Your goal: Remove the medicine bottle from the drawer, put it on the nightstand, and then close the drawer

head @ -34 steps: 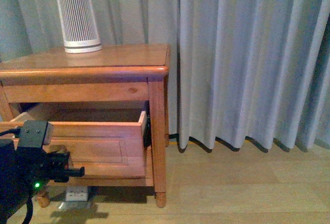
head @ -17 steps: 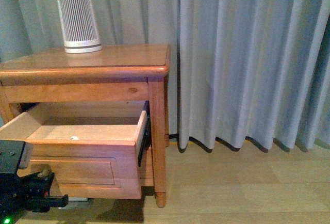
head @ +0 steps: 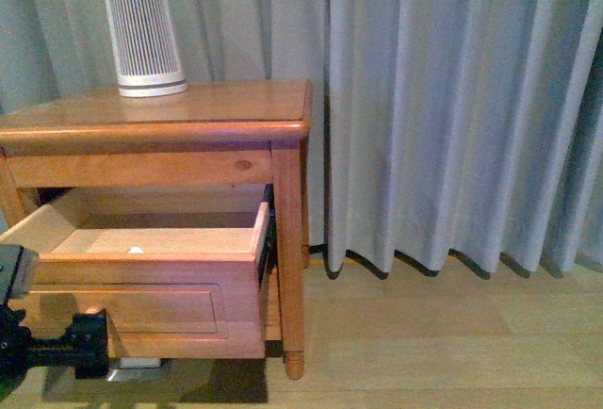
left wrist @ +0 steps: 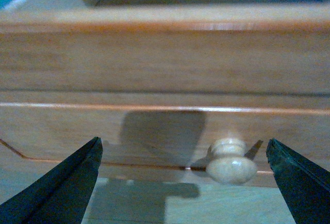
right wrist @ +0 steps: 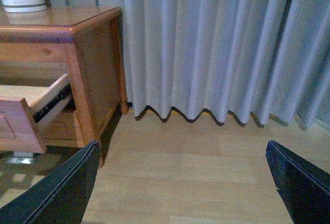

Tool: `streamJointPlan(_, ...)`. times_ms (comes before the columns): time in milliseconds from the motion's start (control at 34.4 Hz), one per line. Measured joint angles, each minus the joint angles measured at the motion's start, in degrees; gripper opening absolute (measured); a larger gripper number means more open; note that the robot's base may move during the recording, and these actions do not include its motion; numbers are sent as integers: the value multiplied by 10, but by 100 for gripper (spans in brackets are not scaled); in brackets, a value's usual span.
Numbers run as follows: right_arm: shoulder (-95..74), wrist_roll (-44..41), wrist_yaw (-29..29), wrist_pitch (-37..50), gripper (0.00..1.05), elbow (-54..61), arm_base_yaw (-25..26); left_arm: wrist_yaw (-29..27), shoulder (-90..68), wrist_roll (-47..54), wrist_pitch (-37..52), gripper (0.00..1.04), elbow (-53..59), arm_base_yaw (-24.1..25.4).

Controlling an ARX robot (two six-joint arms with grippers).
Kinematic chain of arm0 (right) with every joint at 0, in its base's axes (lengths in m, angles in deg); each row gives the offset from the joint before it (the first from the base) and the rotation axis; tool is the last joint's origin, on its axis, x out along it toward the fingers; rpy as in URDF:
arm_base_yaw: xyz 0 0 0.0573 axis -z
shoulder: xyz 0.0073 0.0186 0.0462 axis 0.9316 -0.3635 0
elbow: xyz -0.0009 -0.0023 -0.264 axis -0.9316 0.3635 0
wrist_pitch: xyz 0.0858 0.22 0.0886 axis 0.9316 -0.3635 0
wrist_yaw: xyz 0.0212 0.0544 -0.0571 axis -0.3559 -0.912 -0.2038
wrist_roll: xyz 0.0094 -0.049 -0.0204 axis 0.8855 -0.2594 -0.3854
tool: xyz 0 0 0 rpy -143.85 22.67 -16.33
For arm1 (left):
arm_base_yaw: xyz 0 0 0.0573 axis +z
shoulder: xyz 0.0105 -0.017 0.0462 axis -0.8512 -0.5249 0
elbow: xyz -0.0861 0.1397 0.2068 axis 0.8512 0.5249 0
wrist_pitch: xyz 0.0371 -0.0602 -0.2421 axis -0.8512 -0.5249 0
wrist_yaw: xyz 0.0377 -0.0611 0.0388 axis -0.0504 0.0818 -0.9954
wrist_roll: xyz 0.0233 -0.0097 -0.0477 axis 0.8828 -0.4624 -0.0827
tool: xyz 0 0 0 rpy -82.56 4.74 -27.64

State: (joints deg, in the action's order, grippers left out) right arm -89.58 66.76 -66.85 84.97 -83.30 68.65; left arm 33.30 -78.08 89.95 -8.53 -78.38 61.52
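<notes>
The nightstand (head: 226,103) stands at the left with its upper drawer (head: 151,305) pulled far out. Inside, on the pale wood floor, a tiny white spot shows just over the front edge: the medicine bottle (head: 135,250), mostly hidden. My left gripper (left wrist: 183,145) is open close to the drawer front (left wrist: 165,64), and the round knob (left wrist: 231,161) sits between its fingers, nearer one of them and touching neither. My left arm (head: 57,348) shows dark below the drawer's left corner. My right gripper (right wrist: 181,146) hangs open over bare floor, holding nothing.
A white-grey ribbed tapered device (head: 143,41) stands at the back left of the nightstand top. Grey curtains (head: 452,107) hang behind and to the right, reaching the wooden floor (head: 443,343). A white socket strip (head: 137,364) lies under the nightstand.
The drawer has come further out over the last second, so its pale interior and the white spot now show. My left arm has sunk lower and moved left.
</notes>
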Motion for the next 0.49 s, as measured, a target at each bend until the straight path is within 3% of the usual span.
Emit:
streamJointPlan(232,0,0,0,0,98,0,0,24,144,-8,-46,98,77,30)
streamJointPlan(494,0,0,0,0,98,0,0,81,467,-57,-210,98,211,38)
